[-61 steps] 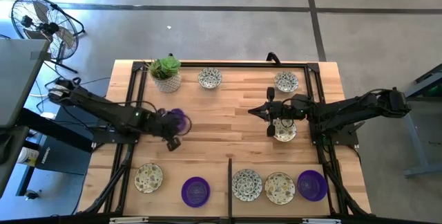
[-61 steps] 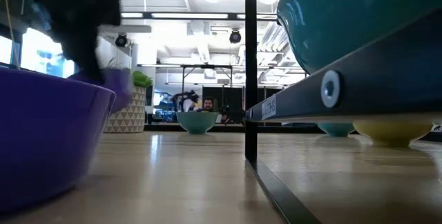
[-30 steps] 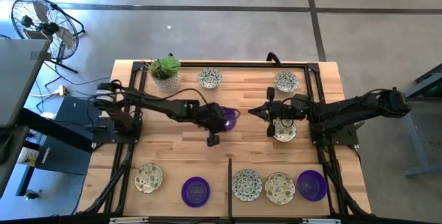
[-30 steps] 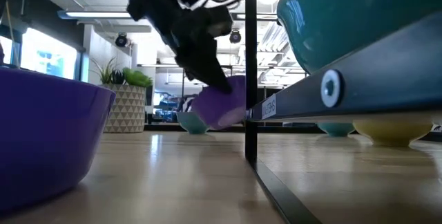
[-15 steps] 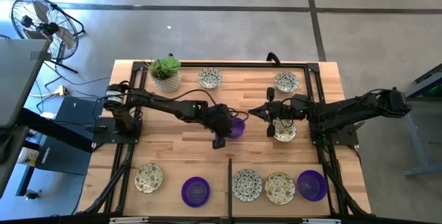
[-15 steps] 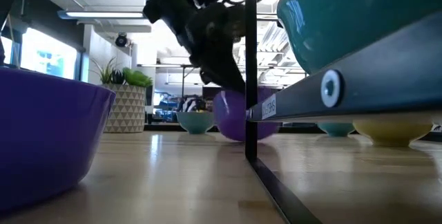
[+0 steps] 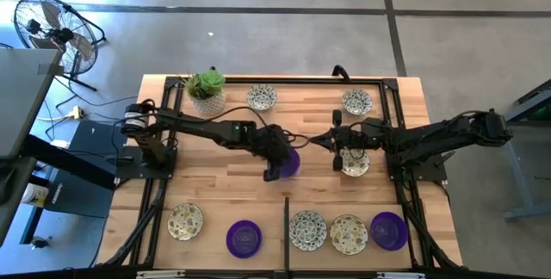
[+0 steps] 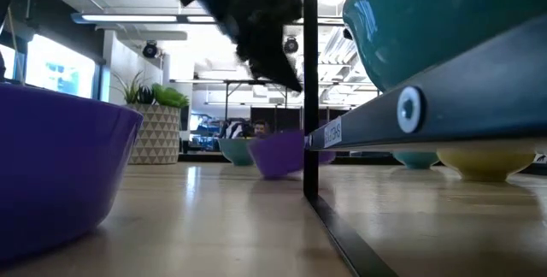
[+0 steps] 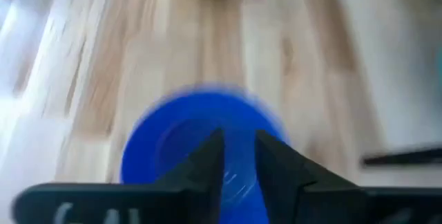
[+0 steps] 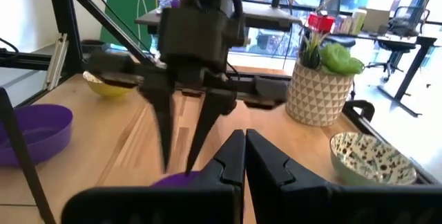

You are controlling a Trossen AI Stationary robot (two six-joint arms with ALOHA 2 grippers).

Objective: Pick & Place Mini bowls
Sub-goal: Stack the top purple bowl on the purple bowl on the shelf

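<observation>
Nine mini bowls show on the worktop (image 7: 215, 141) from above, most of them near its edges, which leaves the wide middle band largely bare. Along the near edge sit a speckled bowl (image 7: 185, 220) towards the left corner, then a purple bowl (image 7: 244, 238), two more speckled bowls (image 7: 307, 229) (image 7: 349, 232) and another purple one (image 7: 389, 230) towards the right corner. Along the far edge stand a potted plant (image 7: 207, 90) near the left corner, a speckled bowl (image 7: 262, 98) just right of it, and another speckled bowl (image 7: 356, 102) towards the right corner. One purple bowl (image 7: 287, 162) sits tilted on the wood close to the centre of the worktop, clear of the others. The left tool (image 7: 274, 165) reaches in from the left side and hangs just above that bowl; in the low view its fingers (image 8: 272, 59) are lifted off the bowl (image 8: 278, 152), and the right wrist view shows them spread apart and holding nothing. The right tool (image 7: 337, 148) sits right of centre with its fingers pressed together and empty, just beside a speckled bowl (image 7: 355, 162) that lies under the arm. A black frame rail (image 7: 284, 81) runs along the far edge, and a short dark divider (image 7: 287, 227) stands at the middle of the near edge.
</observation>
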